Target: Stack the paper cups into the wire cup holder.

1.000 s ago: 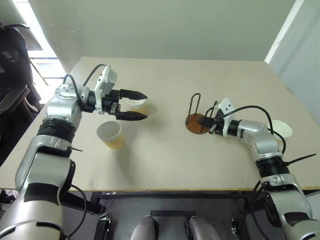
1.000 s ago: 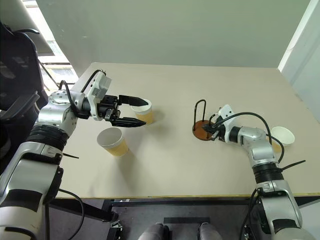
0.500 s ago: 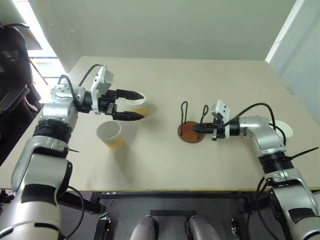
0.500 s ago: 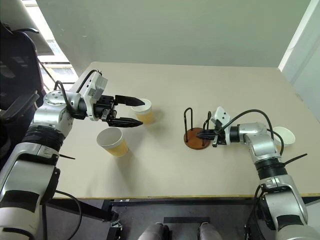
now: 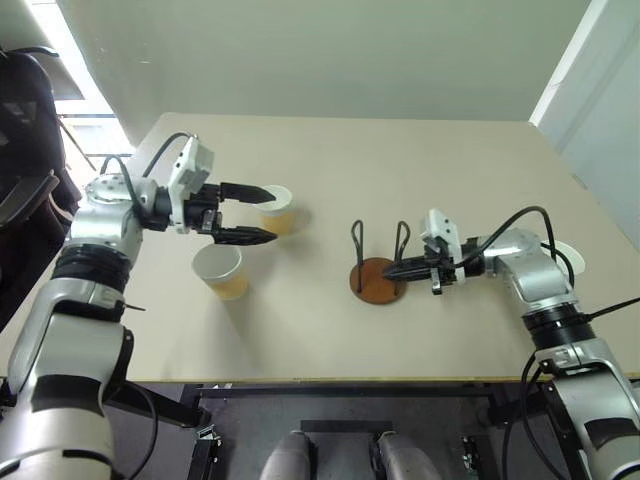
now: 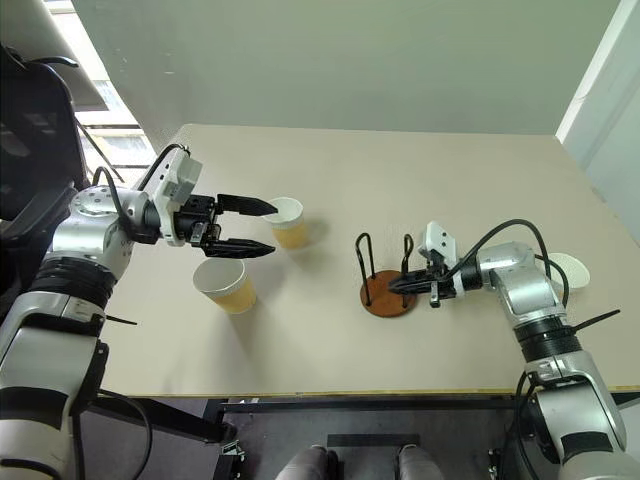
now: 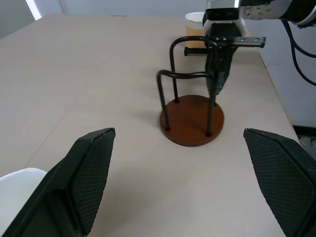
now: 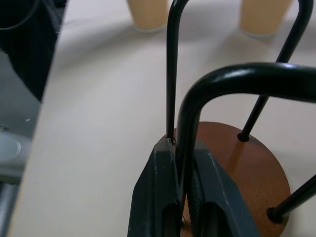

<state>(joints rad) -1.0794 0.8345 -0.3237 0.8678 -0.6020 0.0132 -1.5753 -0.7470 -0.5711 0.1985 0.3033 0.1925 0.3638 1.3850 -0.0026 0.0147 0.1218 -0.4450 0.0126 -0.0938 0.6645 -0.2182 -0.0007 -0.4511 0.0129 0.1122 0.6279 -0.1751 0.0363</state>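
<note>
Wire loops, thin and dark, rise from the round rust-brown disc of the wire cup holder (image 5: 377, 278), which sits on the smooth beige table (image 5: 420, 160). The right gripper (image 8: 178, 197) is pinched tight on one loop's leg. The left gripper (image 5: 262, 212), its textured black fingers (image 7: 91, 173) spread wide and empty, hovers beside two tapered yellow-orange paper cups (image 5: 222, 272) with white rims; the third stands by the right arm.

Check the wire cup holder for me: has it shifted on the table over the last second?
Yes. The wire cup holder, clamped in the right gripper, has slid toward the two paper cups on the robot's left and nearer the table's front edge.
</note>
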